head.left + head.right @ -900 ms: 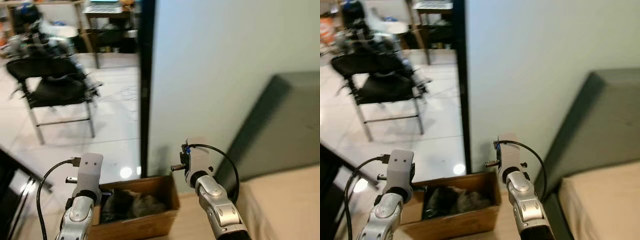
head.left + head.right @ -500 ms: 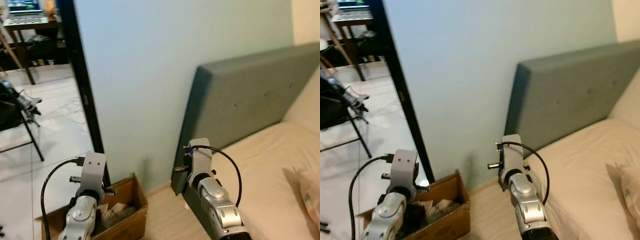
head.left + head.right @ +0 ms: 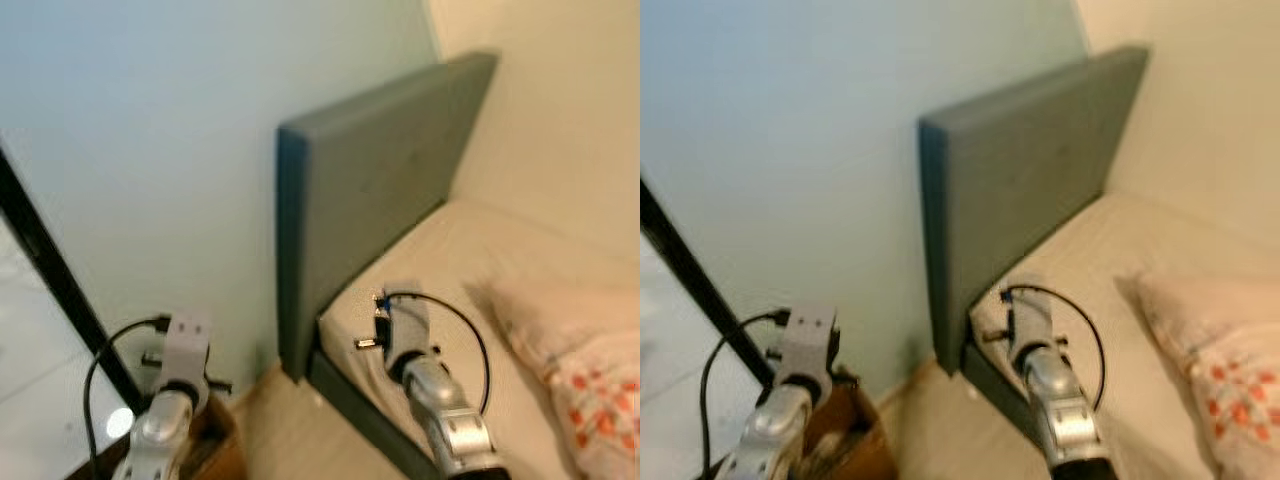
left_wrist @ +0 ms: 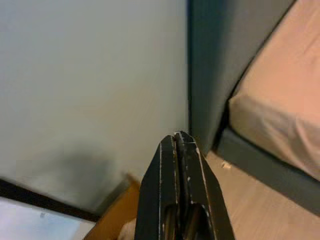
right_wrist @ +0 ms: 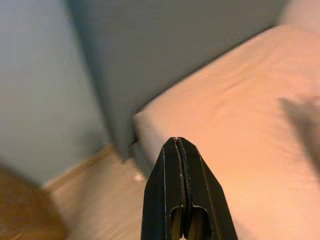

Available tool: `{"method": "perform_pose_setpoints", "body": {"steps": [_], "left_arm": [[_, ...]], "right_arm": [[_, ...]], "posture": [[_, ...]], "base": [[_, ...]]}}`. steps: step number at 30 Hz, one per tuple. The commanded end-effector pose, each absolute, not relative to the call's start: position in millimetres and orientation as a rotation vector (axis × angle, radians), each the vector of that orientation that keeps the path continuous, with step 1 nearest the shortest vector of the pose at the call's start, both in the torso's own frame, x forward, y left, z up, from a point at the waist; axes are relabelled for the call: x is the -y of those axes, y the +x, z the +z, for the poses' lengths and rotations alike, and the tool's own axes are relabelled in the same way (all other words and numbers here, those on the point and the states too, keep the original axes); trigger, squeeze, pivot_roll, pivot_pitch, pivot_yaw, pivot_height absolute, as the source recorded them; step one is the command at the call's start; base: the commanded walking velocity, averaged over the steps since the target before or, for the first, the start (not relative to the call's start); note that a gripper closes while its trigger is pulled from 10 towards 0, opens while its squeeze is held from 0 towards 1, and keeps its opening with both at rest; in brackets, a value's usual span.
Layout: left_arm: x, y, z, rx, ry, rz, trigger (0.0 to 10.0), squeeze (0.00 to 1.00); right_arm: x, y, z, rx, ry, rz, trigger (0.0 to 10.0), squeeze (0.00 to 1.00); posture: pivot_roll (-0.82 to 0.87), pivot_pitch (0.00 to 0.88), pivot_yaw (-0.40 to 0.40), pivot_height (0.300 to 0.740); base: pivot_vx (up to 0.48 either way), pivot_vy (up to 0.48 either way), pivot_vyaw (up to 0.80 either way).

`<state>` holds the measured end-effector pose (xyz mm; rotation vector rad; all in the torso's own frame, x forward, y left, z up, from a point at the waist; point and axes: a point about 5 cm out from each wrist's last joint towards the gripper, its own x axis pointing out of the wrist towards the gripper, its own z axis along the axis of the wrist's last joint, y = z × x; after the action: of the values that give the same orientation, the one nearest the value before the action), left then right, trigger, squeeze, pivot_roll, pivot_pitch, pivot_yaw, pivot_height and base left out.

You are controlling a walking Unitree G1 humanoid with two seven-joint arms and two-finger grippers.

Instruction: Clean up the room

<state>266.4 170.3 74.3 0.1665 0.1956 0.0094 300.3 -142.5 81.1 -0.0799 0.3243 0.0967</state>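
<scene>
Ahead of our right gripper [image 5: 184, 150] lies the bed [image 3: 470, 260], its grey headboard [image 3: 370, 180] beyond; a floral pillow [image 3: 590, 370] sits further right. Below our left gripper [image 4: 179, 145] is the cardboard box [image 3: 845, 435]. Both pairs of fingers are pressed together, empty. We should steady our view before choosing what to tidy.

No writing, label, brand, number or sign can be read anywhere in these views. The grey headboard [image 3: 380, 190] is plain, and so are the pale wall [image 3: 150, 120] beside it and the mattress [image 3: 450, 280] at its foot. The pillow [image 3: 590, 370] near the headboard carries only a blurred red pattern, not lettering.
</scene>
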Motion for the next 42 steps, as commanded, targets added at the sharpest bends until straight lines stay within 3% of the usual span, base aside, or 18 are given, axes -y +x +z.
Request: {"method": "perform_pose_setpoints", "body": {"steps": [1,22,42], "left_arm": [[-175.9,261.6,66.0,-0.236,0.174,0.003,10.0,0.00],[-174.1,259.3,62.6,-0.250,0.157,-0.022,10.0,0.00],[-175.2,258.1,67.9,-0.208,0.107,0.007,10.0,0.00]], "right_arm": [[138.7,295.5,73.6,-0.365,-0.065,0.104,10.0,0.00],[137.5,292.3,69.7,-0.409,-0.074,0.117,10.0,0.00],[138.0,296.0,82.8,-0.332,-0.074,0.114,10.0,0.00]], "posture": [[-0.05,0.035,-0.044,0.740],[-0.05,0.044,-0.051,0.740],[-0.06,0.049,-0.048,0.740]], "base": [[0.000,0.000,-0.80],[0.000,0.000,-0.80],[0.000,0.000,-0.80]]}}
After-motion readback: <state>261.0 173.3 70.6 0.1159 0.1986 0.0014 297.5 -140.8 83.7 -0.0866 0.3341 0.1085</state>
